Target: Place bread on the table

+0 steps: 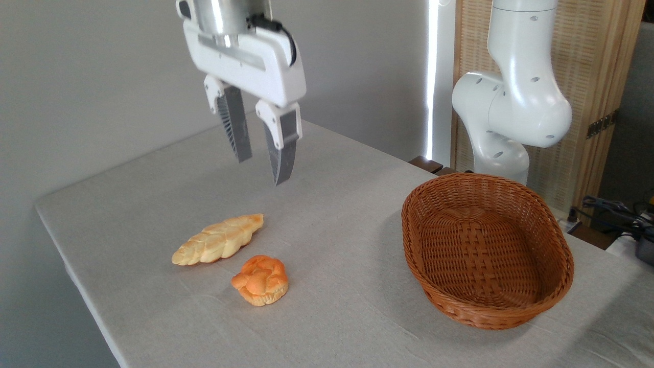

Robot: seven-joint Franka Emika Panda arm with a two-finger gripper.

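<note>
Orange-golden and knotted on top, the bread [259, 280] sits directly on the grey cloth of the desk [337, 204], near the front left edge. It rests on its paler base, free of any grip. A long pale braided loaf [218, 239] lies just beside it, slightly behind and to the left; the two appear close but not touching. The brown wicker basket [554, 240] stands well apart on the right and holds nothing.

Task status: judged from this layout, the placement is not yet complete. The bread is on the desk, outside the basket, and nothing is carried. What remains is for the arm to pick up the bread and put it into the basket.

Arm pose: the claw [260, 156] hangs high above the desk, behind the two baked items and well clear of both. It points downward with a slight tilt. Its two ribbed fingers [235, 128] are spread, with an empty gap between them. The white arm body [516, 97] rises behind the basket at the right, and its upper links run out of view at the top.
</note>
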